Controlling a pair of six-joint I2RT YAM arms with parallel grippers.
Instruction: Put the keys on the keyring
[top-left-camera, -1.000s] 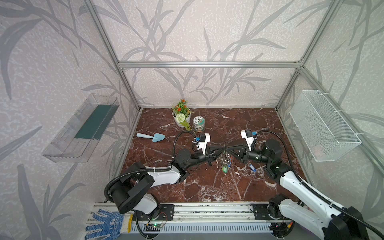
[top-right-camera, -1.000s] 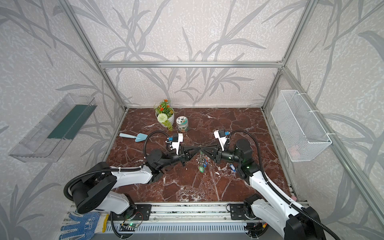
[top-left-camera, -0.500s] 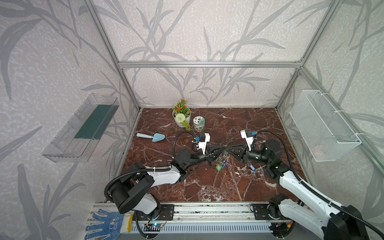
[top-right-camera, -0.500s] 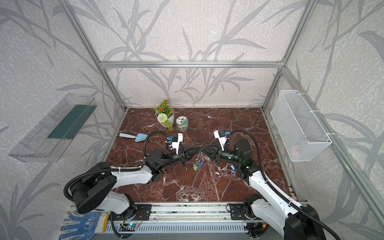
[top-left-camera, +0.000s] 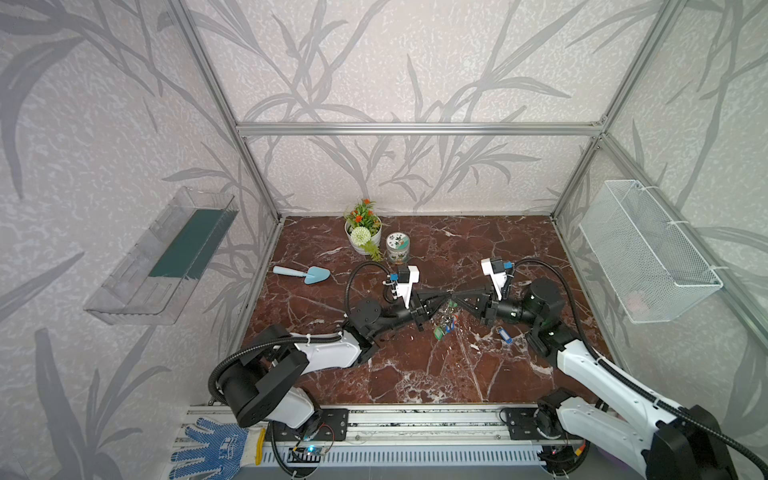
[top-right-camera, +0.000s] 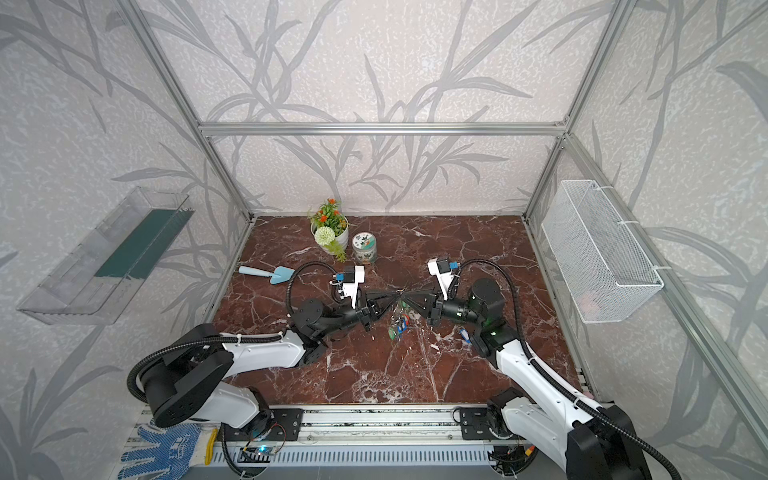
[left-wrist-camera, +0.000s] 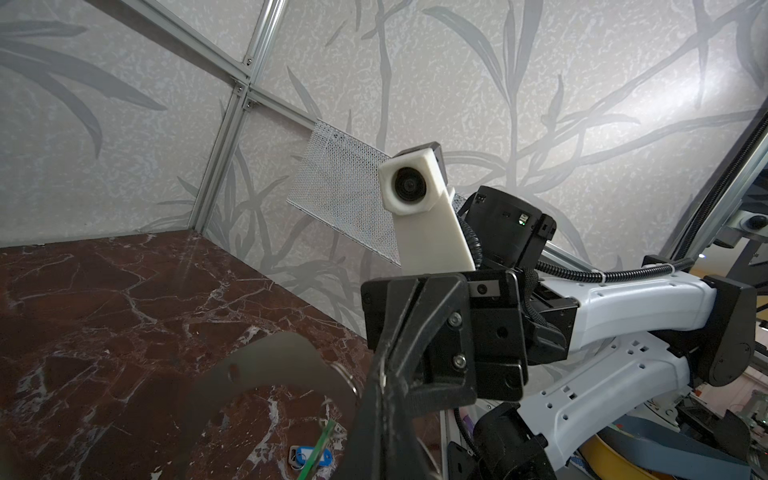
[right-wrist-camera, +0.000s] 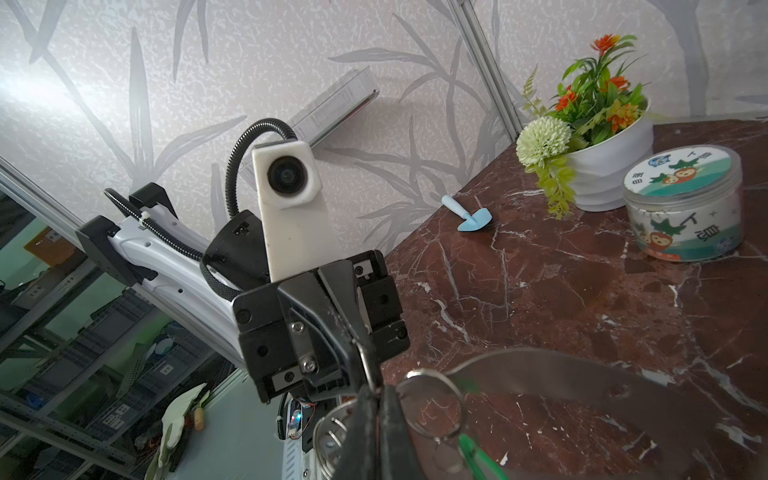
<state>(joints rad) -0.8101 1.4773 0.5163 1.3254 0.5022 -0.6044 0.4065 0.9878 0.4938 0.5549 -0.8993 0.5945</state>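
Observation:
Both grippers meet tip to tip above the middle of the marble floor in both top views: left gripper (top-left-camera: 444, 296) (top-right-camera: 397, 294), right gripper (top-left-camera: 456, 296) (top-right-camera: 406, 294). The grey keyring (left-wrist-camera: 270, 365) (right-wrist-camera: 582, 382) hangs just under the tips, with green, blue and red keys (top-left-camera: 444, 324) (top-right-camera: 398, 325) dangling below it. My left gripper (left-wrist-camera: 380, 374) is shut at the keyring's edge. My right gripper (right-wrist-camera: 376, 392) is shut on a thin metal ring, beside a split ring (right-wrist-camera: 432, 403) that carries the green key (right-wrist-camera: 478, 453). One blue key (top-left-camera: 504, 334) (left-wrist-camera: 309, 457) lies loose on the floor.
A white flower pot (top-left-camera: 363, 232) and a printed jar (top-left-camera: 397, 248) stand at the back. A blue trowel (top-left-camera: 303, 274) lies back left. A wire basket (top-left-camera: 648, 253) hangs on the right wall, a clear shelf (top-left-camera: 166, 257) on the left wall.
The right gripper's jaws have closed fully at the meeting point. The hanging bunch of keys swung a little left and is still there. Both arms stayed almost where they were.

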